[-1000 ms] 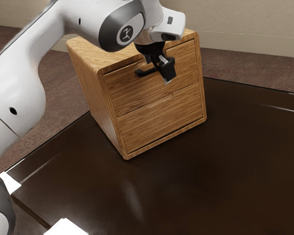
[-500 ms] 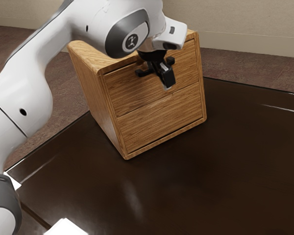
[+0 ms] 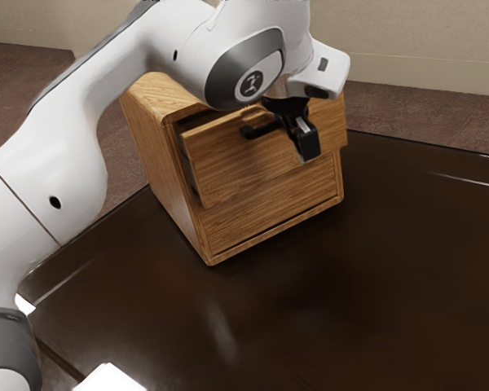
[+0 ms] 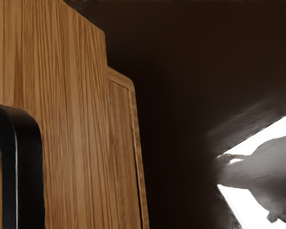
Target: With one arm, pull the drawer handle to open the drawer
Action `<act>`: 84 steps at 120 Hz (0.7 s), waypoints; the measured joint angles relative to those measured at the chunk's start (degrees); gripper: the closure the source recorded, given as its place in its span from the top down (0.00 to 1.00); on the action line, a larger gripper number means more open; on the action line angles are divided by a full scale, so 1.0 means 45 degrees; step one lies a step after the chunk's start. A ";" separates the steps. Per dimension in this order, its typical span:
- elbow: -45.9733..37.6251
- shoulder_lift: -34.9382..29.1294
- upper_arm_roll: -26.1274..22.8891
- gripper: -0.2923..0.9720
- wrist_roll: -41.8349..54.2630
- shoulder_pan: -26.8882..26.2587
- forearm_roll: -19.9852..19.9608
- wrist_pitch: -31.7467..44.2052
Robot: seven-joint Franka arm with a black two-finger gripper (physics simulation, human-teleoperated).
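The upper drawer [image 3: 244, 159] of the 2 in the wooden cabinet [image 3: 159, 155], at the far side of the dark surface [image 3: 350, 285], is drawn partway out. Its black handle [image 3: 259, 129] is pinched by the end effector [image 3: 303, 137]. More pulling is judged to be left.

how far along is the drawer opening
Done: the top drawer stands partly out of the cabinet, its front proud of the lower drawer. In hand: the gripper is at the black handle. Left: the rest of the pull, since the drawer looks only part open.
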 joint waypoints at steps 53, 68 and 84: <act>-0.1926 -0.1325 0.1704 0.76 -0.0332 -0.2352 -0.0124 0.0032; -0.2289 -0.1685 0.1761 0.76 -0.0505 -0.2877 -0.0133 0.0033; -0.2437 -0.1737 0.2800 0.77 -0.0727 -0.4345 -0.0161 0.0036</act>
